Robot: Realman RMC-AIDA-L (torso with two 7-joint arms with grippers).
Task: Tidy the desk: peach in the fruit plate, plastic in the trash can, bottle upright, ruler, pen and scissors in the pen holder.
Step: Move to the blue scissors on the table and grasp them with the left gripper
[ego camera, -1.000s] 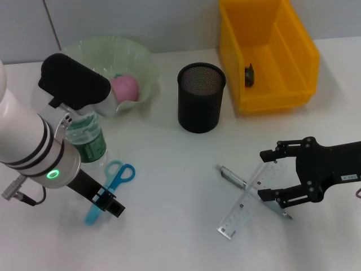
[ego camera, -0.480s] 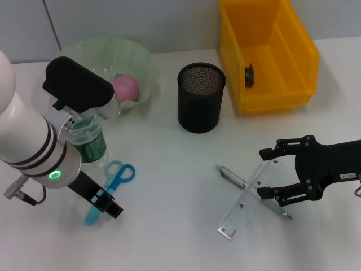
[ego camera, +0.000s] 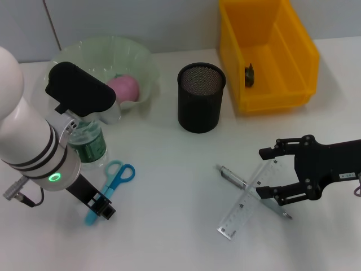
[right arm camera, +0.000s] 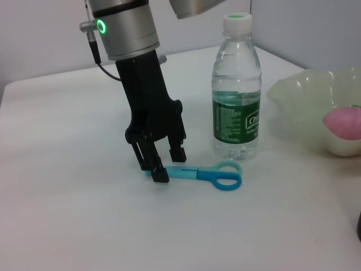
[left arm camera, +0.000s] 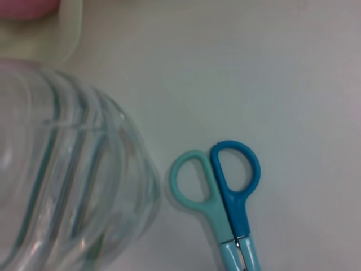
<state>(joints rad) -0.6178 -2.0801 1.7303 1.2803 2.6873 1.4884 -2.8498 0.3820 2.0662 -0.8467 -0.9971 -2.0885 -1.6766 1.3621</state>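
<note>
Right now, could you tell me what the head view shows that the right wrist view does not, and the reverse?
Only the head view shows the mesh pen holder, the yellow bin, the ruler lying across the pen, and the right gripper, open around the ruler's far end.

Only the right wrist view shows the bottle upright from the side, white cap on, and the left gripper open astride the scissors' blades, fingertips at the table.

Both show the scissors, bottle, left gripper, and the peach in the fruit plate.
</note>
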